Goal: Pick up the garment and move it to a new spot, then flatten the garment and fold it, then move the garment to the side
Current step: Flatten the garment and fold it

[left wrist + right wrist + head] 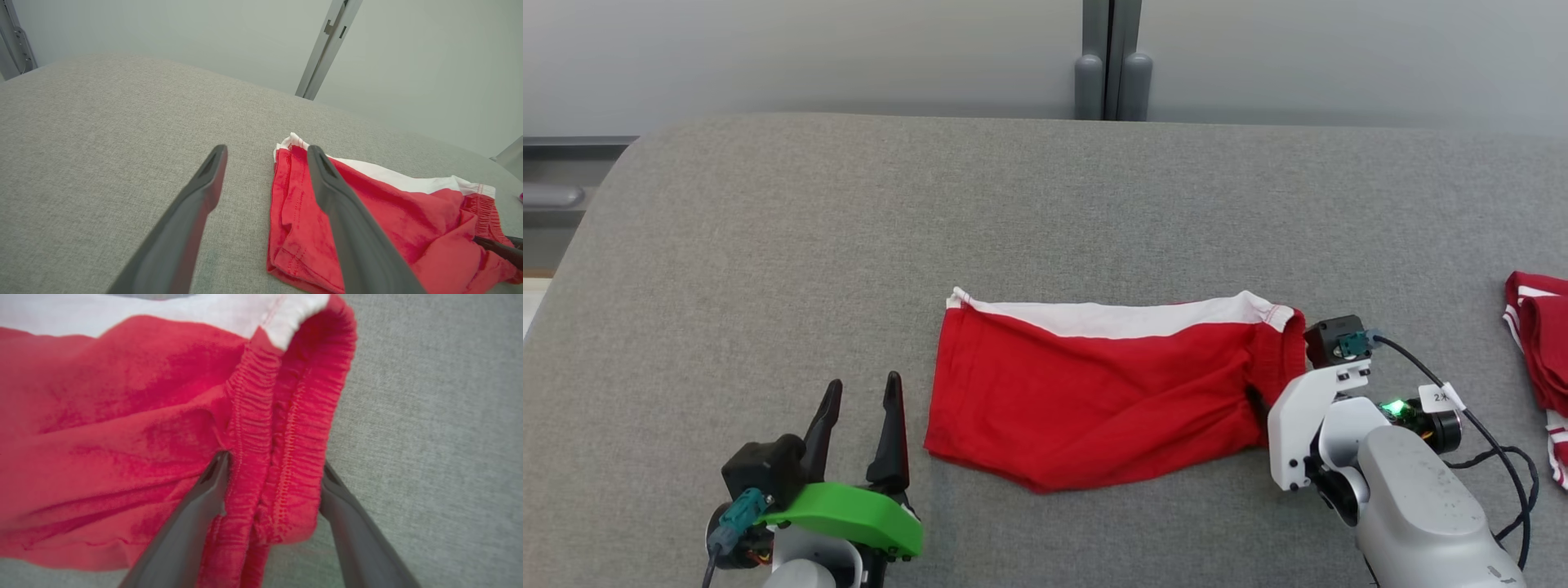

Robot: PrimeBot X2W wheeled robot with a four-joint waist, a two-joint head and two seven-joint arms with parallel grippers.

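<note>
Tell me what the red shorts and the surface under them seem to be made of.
Red shorts: soft matte knit, probably cotton jersey. The cloth creases loosely, and the waistband is gathered elastic with visible stitching. Table covering: grey upholstery-like woven cloth, matte, with a fine heathered weave. What lies beneath it cannot be told.

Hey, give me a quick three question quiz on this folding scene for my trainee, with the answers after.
1. True or false: the left pincer grips the red garment.
2. What sits between the right pincer's fingers? A) white strip B) elastic waistband C) nothing
3. Fill in: a second red-and-white cloth lies on the table toward the robot's ____.
Key: 1 false, it stands open beside it. 2 B. 3 right.
</note>
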